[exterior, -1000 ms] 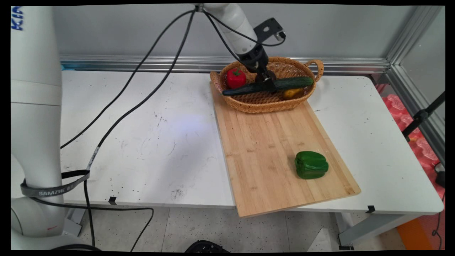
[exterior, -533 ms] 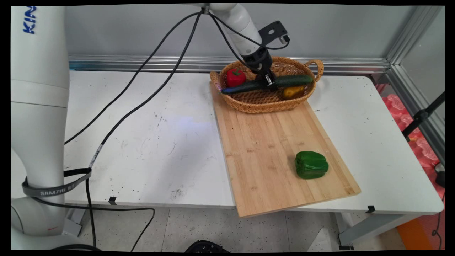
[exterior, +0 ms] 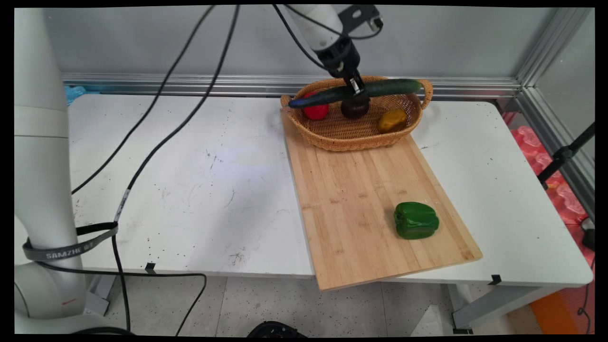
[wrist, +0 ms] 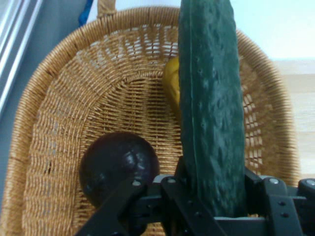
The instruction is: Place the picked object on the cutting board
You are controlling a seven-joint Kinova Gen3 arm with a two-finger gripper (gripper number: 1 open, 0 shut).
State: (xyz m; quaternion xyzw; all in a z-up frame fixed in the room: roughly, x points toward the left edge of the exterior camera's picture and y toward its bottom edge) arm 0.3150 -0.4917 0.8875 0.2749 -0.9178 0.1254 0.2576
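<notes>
The fingers [exterior: 355,88] are clamped on a cucumber [exterior: 354,92] near its middle. It is held level above the basket [exterior: 354,137], its long axis lying across the basket. Below, a red pepper [exterior: 316,111], a dark fruit [exterior: 354,109], perhaps a plum, and a yellow piece [exterior: 392,120] are seen.

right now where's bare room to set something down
The cutting board is bare between the basket and the green pepper; the table left of the board is open too. The basket is crowded: red pepper, dark fruit, yellow item, with the claw holding the cucumber above.
</notes>
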